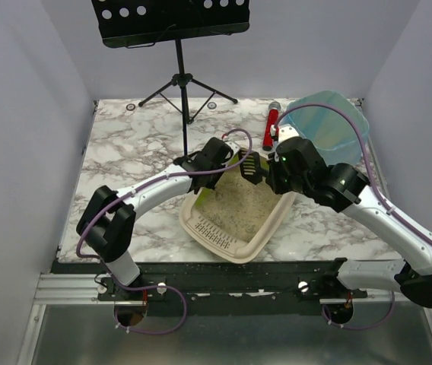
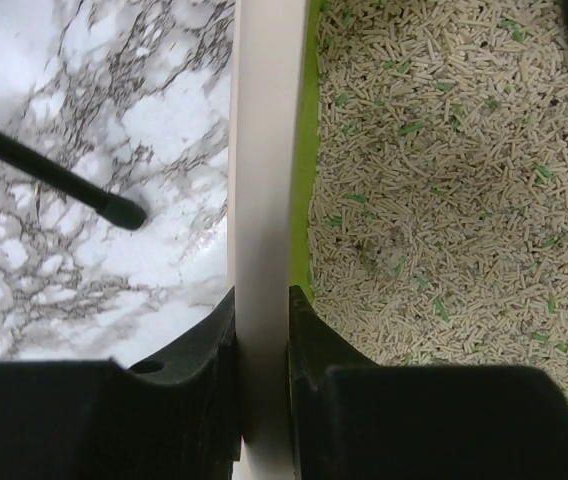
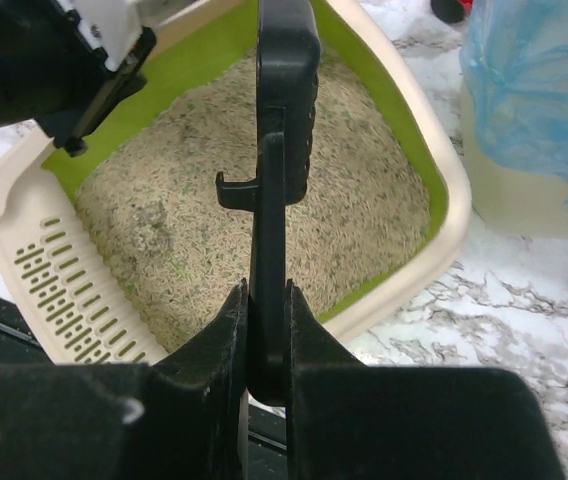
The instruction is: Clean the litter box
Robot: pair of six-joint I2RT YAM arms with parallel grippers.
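The litter box [image 1: 235,255] sat askew on the marble table [image 1: 125,152], between the arms. Your left gripper [image 2: 262,310] pinched its side rim, one finger outside and one on the green inner face. Your right gripper [image 3: 266,300] was clamped on the black scoop [image 3: 284,90], held above the granules [image 2: 444,200]. I'd judge the tray stiff but thin-walled and heavy with litter, so the rim was the sound hold.

Litter box [image 1: 210,230] on table [image 1: 125,152], bin [image 1: 330,125] behind right, music stand [image 1: 170,19] behind left.

Matt plastic litter box [image 2: 261,150] (gritty pellets [image 2: 444,200])
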